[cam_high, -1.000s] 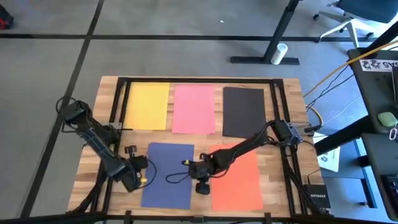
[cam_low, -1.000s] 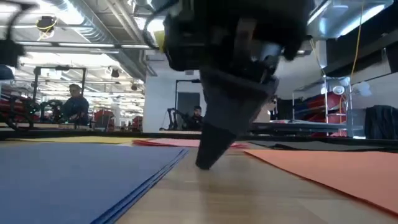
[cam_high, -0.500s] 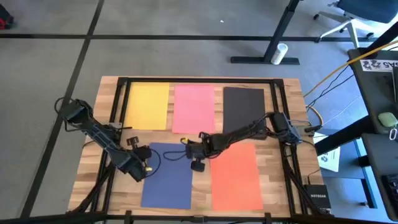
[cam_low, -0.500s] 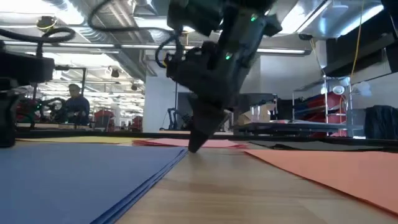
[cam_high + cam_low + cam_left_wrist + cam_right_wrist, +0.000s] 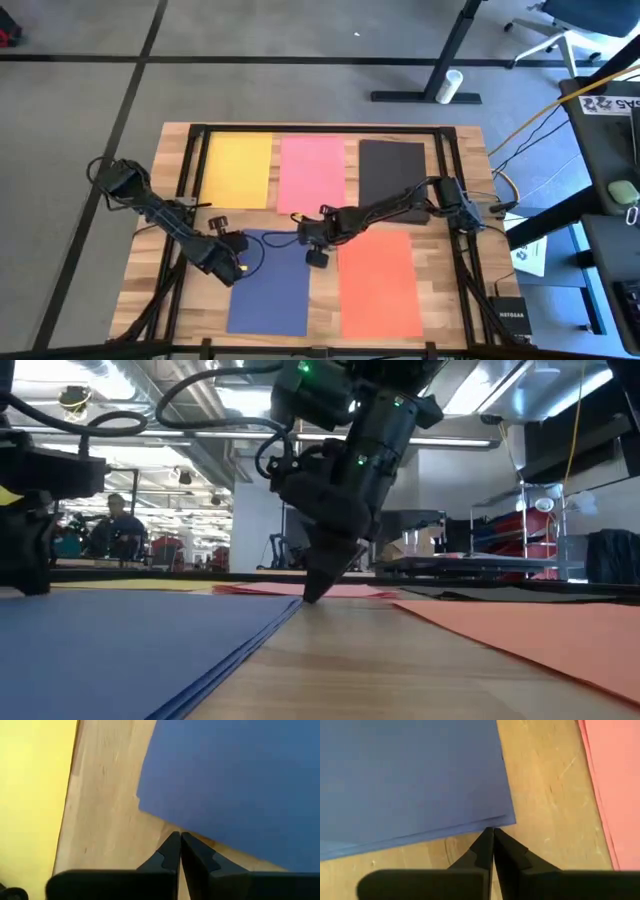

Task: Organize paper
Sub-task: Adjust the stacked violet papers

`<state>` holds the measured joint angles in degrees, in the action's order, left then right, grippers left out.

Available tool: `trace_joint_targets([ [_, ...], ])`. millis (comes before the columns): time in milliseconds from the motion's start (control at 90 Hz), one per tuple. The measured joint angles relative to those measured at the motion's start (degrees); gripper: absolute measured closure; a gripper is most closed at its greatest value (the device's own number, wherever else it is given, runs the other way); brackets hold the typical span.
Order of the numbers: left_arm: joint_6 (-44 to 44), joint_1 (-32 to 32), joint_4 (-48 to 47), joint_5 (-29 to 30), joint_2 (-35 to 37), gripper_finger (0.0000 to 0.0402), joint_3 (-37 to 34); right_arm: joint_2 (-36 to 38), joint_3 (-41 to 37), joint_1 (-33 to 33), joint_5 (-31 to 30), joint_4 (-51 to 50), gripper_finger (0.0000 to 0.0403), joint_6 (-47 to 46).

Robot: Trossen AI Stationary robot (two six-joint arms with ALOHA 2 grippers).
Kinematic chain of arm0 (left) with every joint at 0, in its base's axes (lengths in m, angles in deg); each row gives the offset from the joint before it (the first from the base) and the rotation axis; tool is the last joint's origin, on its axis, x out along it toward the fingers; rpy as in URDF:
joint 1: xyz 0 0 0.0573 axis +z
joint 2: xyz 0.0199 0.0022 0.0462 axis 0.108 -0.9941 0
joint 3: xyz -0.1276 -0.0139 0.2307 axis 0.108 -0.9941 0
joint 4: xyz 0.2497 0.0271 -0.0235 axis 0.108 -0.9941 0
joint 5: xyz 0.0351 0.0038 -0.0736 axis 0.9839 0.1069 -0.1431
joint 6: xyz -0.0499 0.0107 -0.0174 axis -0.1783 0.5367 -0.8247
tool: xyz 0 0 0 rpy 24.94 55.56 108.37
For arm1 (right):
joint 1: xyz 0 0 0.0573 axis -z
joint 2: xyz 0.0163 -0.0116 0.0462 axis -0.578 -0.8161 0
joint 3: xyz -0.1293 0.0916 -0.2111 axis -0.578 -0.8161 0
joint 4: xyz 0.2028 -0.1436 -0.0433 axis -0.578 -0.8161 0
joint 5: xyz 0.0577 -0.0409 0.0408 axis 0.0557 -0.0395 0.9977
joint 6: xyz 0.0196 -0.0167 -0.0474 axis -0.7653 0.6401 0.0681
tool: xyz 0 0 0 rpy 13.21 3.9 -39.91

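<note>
Two dark jointed arms w/ looping black cables — tapered black pincer fingers (image 5: 490,851).

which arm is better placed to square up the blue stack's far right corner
Right. The right gripper, shut, sits at that corner of the blue stack. The left gripper, also shut, is at the far left corner.

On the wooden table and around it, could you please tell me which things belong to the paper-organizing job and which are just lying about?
Belonging to the job:
yellow paper sheet
pink paper sheet
black paper sheet
navy blue paper sheet
orange paper sheet

Just lying about:
white cylinder on the floor
white printed sheet beside the table
</note>
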<state>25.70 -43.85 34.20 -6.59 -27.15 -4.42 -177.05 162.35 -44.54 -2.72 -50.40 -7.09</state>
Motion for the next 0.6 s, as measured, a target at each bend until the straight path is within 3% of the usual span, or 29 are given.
trace_joint_targets([
  [600, 0.44, 0.02, 0.69, -0.25, -0.02, 0.0402, 0.00, -1.09, 0.01, 0.38, 0.83, 1.10, 0.0402, 2.00],
])
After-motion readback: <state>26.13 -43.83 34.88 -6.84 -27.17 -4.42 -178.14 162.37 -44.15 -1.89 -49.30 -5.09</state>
